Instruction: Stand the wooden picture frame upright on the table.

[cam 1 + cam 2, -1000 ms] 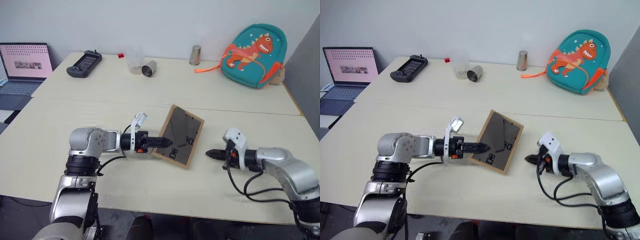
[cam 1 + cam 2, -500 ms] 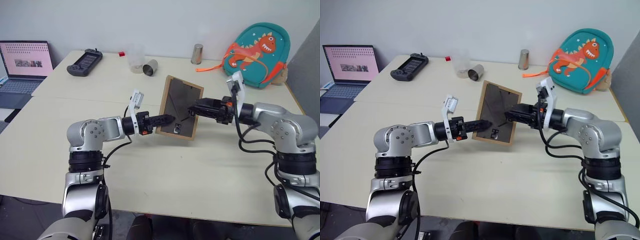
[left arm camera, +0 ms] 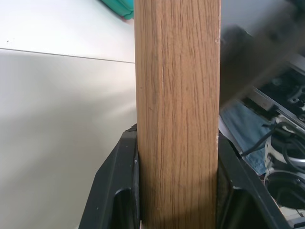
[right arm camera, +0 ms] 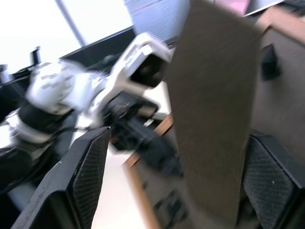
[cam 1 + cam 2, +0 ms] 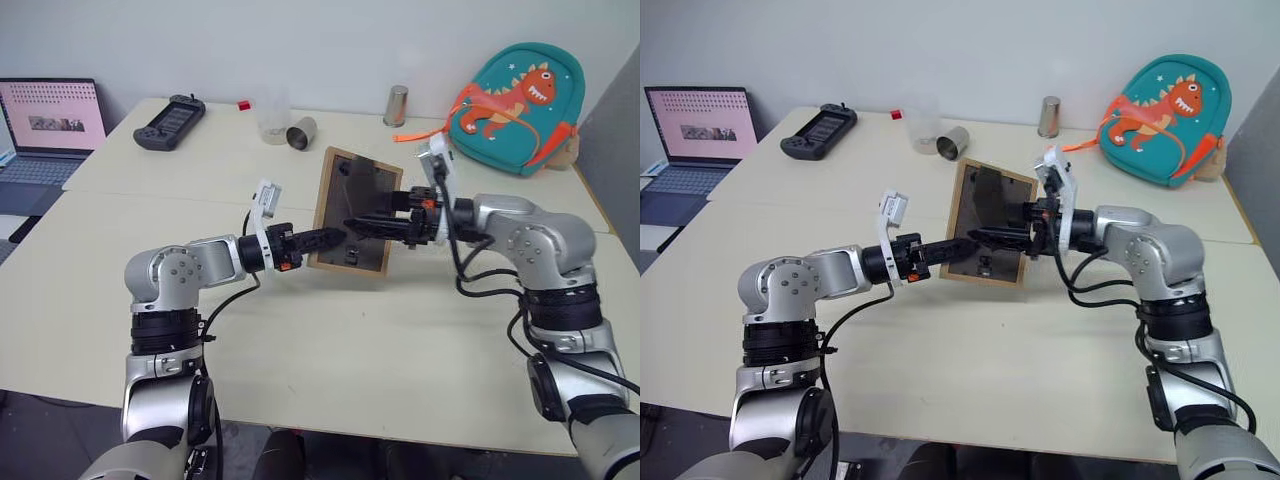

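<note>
At the far left, off the table's left edge, an open laptop point(image 5: 48, 125) with a pink screen. On the table point(image 5: 330, 350), toward the far left corner, a black handheld device point(image 5: 170, 123); further right along the far edge a small red item point(image 5: 242, 106), a clear cup point(image 5: 270, 122) and a metal cup lying on its side point(image 5: 299, 135). Nearer the middle, left gripper point(image 5: 335, 237) reaching in level from the left, clamped on the left side rail of the wooden picture frame point(image 5: 353, 213); in the left wrist view, both black fingers point(image 3: 119, 191) pressed against either face of the light-wood edge point(image 3: 177, 109). Frame held off the tabletop above the seam between the two sections, roughly over the middle of the table, long axis close to vertical with the top leaning slightly right, dark grey back turned toward the near edge, front facing the far wall. Right gripper point(image 5: 352, 224) coming in level from the right across that back, jaws spread apart, with the fold-out stand point(image 4: 212, 105) standing between the two wide-set fingers point(image 4: 90, 167) in the right wrist view; contact with the stand cannot be made out. Past the frame, near the far edge, an upright metal cup point(image 5: 395, 106). At the far right corner, a teal dinosaur backpack point(image 5: 515, 98) with orange straps.
</note>
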### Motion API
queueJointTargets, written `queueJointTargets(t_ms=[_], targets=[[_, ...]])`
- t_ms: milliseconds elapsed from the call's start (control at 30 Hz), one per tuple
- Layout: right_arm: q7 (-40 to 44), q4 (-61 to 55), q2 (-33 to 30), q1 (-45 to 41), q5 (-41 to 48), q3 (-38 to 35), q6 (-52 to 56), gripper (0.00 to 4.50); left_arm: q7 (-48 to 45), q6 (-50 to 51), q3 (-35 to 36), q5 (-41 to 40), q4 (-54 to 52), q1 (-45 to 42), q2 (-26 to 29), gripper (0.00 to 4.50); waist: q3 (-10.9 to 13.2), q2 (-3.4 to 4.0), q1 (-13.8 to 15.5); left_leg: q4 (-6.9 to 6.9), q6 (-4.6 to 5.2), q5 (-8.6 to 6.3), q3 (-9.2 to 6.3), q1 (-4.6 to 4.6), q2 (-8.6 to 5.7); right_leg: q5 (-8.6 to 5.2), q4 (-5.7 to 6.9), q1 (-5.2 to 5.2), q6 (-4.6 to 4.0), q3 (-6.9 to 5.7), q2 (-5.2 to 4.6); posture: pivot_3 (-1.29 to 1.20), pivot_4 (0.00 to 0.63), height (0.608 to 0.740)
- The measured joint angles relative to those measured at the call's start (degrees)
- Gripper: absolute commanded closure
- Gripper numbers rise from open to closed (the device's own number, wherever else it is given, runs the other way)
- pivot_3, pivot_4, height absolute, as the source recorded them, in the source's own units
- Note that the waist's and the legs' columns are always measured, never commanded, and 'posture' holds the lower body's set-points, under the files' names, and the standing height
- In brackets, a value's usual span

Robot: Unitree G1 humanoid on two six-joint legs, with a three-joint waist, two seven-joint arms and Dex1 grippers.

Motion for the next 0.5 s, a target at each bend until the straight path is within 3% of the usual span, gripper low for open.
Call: queueJointTargets(t_ms=[267, 367, 500], targets=[[-0.38, -0.58, -4.30, 5.45, -3.05, 0.29, -3.47, 0.43, 2.78, 3.23, 2.05, -2.81, -0.07, 0.14, -0.16, 3.23, 0.00, 0.00, 0.15, 0.13, 0.17, -0.08, 0.03, 0.01, 0.00, 0.00, 0.04, 0.01, 0.01, 0.04, 0.03, 0.00, 0.150, 0.740], [-0.43, -0.28, -8.70, 8.71, -8.79, 0.14, -11.62, 0.43, 4.73, 8.21, 5.18, -5.34, 1.57, -0.47, -0.22, 3.23, 0.01, -0.01, 0.15, 0.12, 0.18, -0.08, 0.02, 0.00, 0.00, -0.01, 0.01, 0.01, 0.02, 0.02, 0.03, 0.00, 0.150, 0.740], [0.23, 1.81, -11.33, 16.31, -20.49, 0.46, -35.92, 0.43, 6.55, 15.78, 9.51, -10.16, 2.97, -1.38, -0.11, 3.23, 0.01, -0.03, 0.17, 0.08, 0.06, -0.03, 0.07, 0.00, 0.00, -0.01, -0.04, 0.02, 0.02, 0.04, 0.03, 0.00, 0.150, 0.740]])
